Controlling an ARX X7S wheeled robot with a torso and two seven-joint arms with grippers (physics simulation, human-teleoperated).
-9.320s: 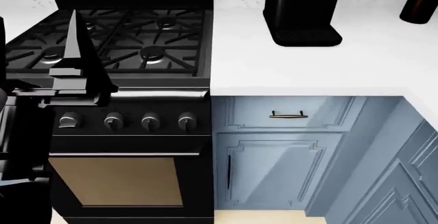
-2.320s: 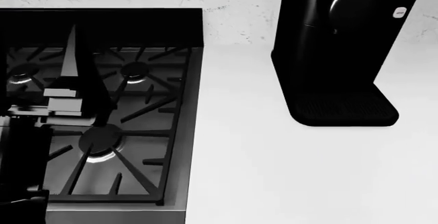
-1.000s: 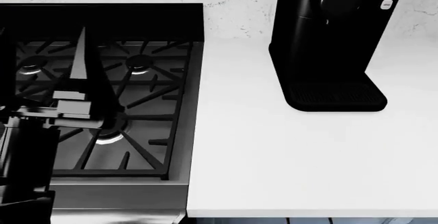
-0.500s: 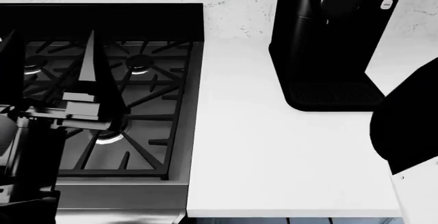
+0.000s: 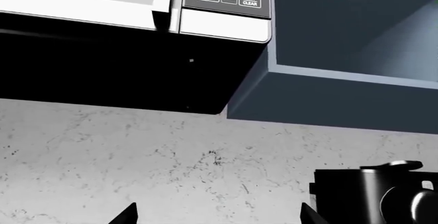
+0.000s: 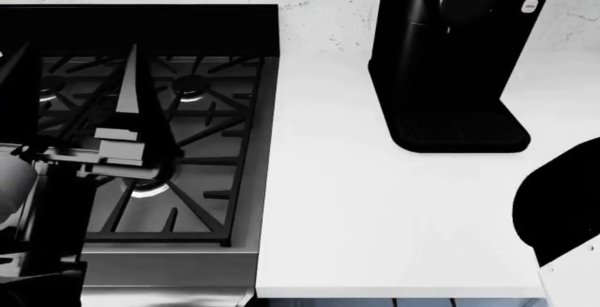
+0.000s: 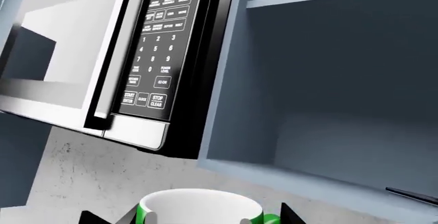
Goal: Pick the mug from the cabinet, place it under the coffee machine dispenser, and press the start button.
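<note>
Below the blue cabinet (image 7: 329, 80), the mug (image 7: 198, 206) sits gripped between the right fingers (image 7: 291, 215); left fingers (image 5: 130, 215) spread open.

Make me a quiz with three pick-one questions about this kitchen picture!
1. Where does the coffee machine stand?
A. on the floor
B. on a chair
C. on the white counter

2. What colour is the mug outside?
A. green
B. red
C. blue

3. What sits on the drip tray?
A. a mug
B. nothing
C. a spoon

Answers:
1. C: the head view shows its base on the counter.
2. A: green shows below its white rim.
3. B: the ribbed tray is bare.
</note>
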